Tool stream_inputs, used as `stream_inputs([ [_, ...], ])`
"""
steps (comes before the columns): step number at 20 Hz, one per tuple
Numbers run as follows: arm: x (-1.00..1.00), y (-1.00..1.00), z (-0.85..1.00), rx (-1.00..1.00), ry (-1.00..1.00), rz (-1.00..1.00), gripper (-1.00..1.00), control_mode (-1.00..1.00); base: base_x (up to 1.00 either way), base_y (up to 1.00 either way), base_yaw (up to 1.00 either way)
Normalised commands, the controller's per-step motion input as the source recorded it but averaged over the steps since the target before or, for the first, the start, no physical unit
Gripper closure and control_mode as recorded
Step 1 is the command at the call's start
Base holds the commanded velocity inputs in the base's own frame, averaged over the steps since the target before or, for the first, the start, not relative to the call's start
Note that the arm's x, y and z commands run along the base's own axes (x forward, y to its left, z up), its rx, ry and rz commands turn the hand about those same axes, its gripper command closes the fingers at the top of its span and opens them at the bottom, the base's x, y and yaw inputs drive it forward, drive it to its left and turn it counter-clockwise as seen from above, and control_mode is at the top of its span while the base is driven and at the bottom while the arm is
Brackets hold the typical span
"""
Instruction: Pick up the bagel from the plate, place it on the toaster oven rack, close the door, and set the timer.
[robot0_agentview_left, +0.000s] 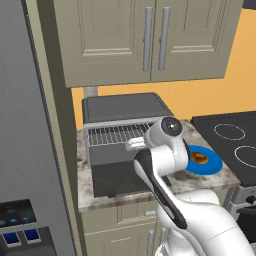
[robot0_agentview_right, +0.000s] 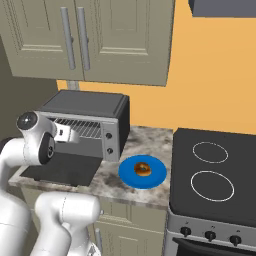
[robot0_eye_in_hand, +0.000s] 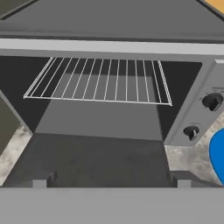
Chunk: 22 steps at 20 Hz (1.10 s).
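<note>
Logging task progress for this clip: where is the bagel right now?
The bagel lies on the plate on the counter, between the toaster oven on its left and the stovetop on its right in the right base view.

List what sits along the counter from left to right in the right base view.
The open door lying flat → the toaster oven with its rack → the control panel knobs → the blue plate with the bagel on it → the black stovetop.
</note>
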Motion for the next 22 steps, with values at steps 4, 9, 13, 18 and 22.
stream_inputs([
  [4,0.17,0.01,0.0,0.02,0.0,-0.01,-1.0,-1.0,0.0,0.0,0.0],
  [9,0.28,0.02,-0.07,0.01,0.0,0.0,-1.0,-1.0,0.0,0.0,0.0],
  [13,0.28,0.05,-0.21,0.0,0.0,0.0,-1.0,-1.0,0.0,0.0,0.0],
  [18,0.32,0.08,-0.13,0.0,-0.02,0.0,-1.0,-1.0,0.0,0.0,0.0],
  [22,0.22,0.06,-0.04,0.0,-0.11,0.0,-1.0,-1.0,0.0,0.0,0.0],
])
